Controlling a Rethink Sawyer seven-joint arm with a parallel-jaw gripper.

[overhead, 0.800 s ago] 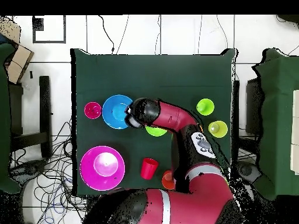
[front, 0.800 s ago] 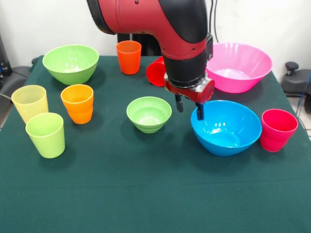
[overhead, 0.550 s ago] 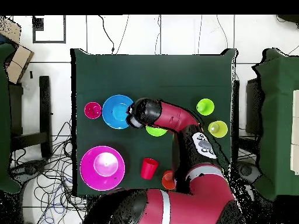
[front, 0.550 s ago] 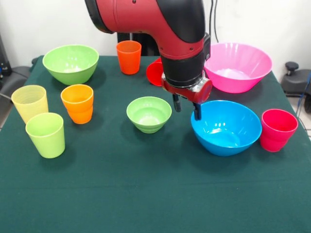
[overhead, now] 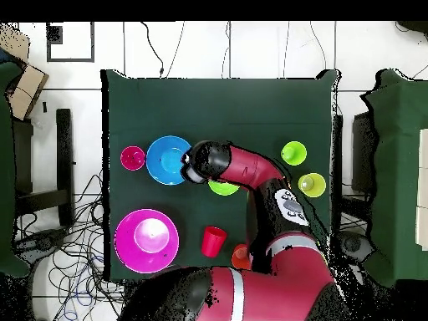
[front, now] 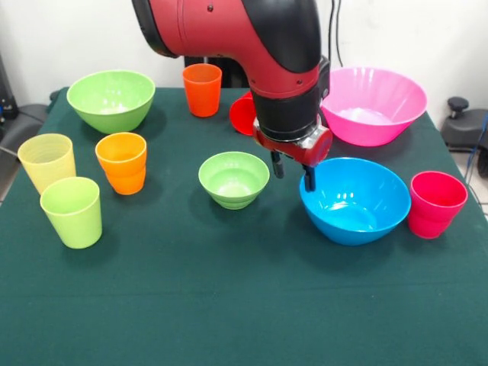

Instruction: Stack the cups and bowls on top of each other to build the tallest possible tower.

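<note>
My gripper hangs open and empty between the small light green bowl and the blue bowl. One finger is right at the blue bowl's near-left rim. The pink bowl and a red cup lying on its side are behind the arm. The large light green bowl and an orange cup stand at the back left. Another orange cup, a pale yellow cup and a lime green cup stand on the left. A pinkish-red cup stands right of the blue bowl. No tower stands.
The table has a dark green cloth. In the overhead view the arm covers part of the small green bowl; the blue bowl and pink bowl lie near the table's left edge.
My gripper has shifted slightly down in the front view, staying open. The cups and bowls have not moved.
</note>
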